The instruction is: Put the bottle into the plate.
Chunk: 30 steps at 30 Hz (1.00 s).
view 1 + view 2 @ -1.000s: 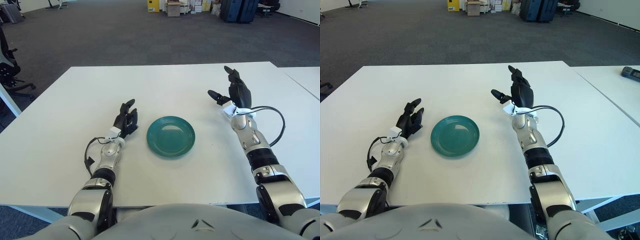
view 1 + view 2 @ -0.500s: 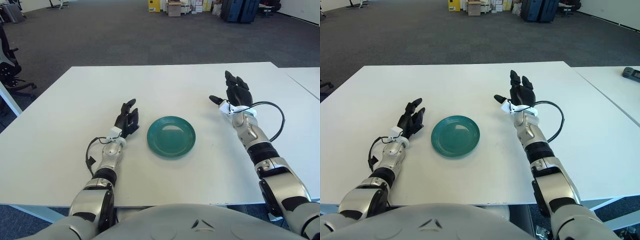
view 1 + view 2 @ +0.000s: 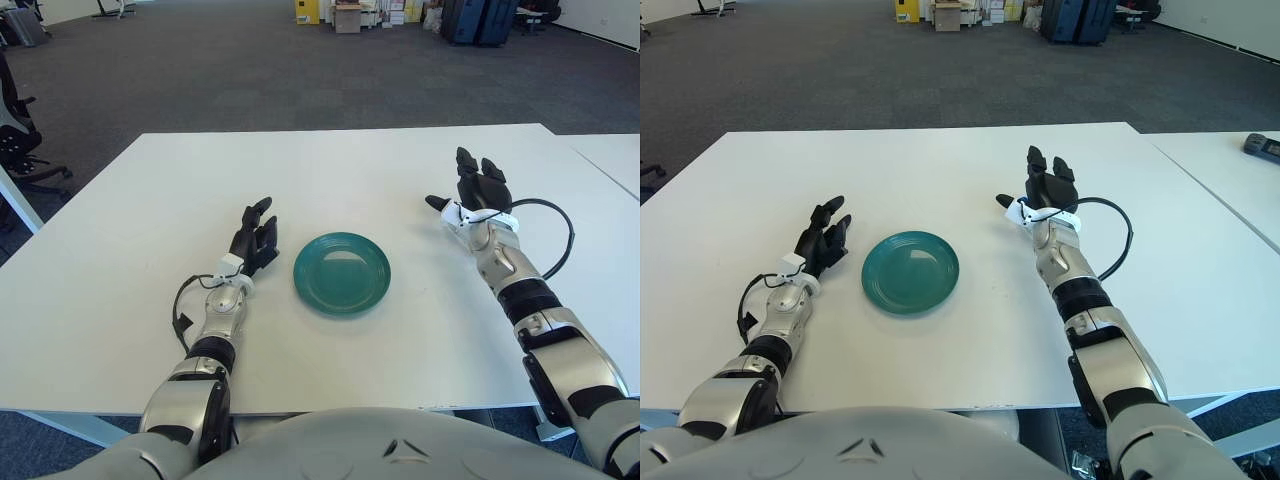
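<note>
A round teal plate [image 3: 342,272] lies empty on the white table [image 3: 330,170], between my two hands. No bottle shows in either view. My left hand [image 3: 253,236] rests on the table just left of the plate, fingers relaxed and holding nothing. My right hand [image 3: 476,186] is to the right of the plate and a little farther back, low over the table, fingers spread and empty. It also shows in the right eye view [image 3: 1045,184].
A second white table [image 3: 610,160] stands to the right across a narrow gap, with a dark object [image 3: 1262,145] on it. An office chair [image 3: 15,140] is at the far left. Boxes and dark cases [image 3: 478,20] stand across the carpeted floor.
My right hand has come down from a raised pose and shifted slightly right, its fingers now pointing away over the table. The left hand and the plate have not moved.
</note>
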{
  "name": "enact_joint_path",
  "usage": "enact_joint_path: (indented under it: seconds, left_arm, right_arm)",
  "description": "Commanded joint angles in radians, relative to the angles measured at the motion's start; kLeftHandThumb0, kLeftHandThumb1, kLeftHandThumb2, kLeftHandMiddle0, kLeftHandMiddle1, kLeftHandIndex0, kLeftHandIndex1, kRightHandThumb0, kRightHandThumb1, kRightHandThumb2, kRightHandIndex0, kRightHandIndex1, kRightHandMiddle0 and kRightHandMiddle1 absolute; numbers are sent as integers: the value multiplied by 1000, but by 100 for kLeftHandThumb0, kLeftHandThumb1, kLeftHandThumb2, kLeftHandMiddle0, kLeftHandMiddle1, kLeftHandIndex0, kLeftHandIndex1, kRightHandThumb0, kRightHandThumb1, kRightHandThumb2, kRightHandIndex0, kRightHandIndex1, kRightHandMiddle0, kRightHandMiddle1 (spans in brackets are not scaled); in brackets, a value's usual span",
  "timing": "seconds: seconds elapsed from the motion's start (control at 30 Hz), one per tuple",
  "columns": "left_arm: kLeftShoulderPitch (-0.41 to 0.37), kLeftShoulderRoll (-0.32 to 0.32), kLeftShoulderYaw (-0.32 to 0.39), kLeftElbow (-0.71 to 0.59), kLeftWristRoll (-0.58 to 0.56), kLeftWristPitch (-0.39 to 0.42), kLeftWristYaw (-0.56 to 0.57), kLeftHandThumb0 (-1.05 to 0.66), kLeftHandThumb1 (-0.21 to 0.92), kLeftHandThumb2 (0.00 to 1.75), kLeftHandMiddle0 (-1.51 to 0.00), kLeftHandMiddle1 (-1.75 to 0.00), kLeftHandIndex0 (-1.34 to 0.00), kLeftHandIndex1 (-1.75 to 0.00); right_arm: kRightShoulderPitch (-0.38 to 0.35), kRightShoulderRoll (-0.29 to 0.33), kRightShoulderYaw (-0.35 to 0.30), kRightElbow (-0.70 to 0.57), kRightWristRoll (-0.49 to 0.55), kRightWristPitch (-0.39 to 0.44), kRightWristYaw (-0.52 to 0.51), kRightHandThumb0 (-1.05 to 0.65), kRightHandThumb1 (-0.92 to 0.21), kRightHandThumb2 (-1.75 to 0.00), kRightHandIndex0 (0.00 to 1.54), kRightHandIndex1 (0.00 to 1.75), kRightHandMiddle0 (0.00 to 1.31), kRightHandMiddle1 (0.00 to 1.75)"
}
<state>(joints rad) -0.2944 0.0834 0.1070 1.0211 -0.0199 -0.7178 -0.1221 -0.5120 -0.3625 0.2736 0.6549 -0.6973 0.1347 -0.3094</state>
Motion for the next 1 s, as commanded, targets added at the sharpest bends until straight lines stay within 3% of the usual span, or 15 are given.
enact_joint_path:
  seconds: [0.0,0.4,0.7,0.97]
  left_arm:
    - [14,-9,-1,3,-9,-11,-17,-72,92,78,-45,-1,0,-71]
    - [19,-15,3,-2,-25,-1,-41,-73,92,75,-43,0,0,-73]
    - [22,-16,3,-5,-21,-13,-38,-73,92,75,-44,-1,0,-72]
    - [25,-15,3,-8,-21,-27,-38,-72,92,76,-45,-1,0,-72]
  right_arm:
    - [-40,-17,14,24,-14,20,12,-105,-92,-55,0,0,0,0]
    - [-52,-52,23,61,-10,56,13,-105,-92,-56,0,0,0,0]
    - [-54,-56,27,55,-2,124,42,-105,-92,-57,0,0,0,0]
    - [-54,-48,32,94,13,138,69,-105,-92,-62,0,0,0,0]
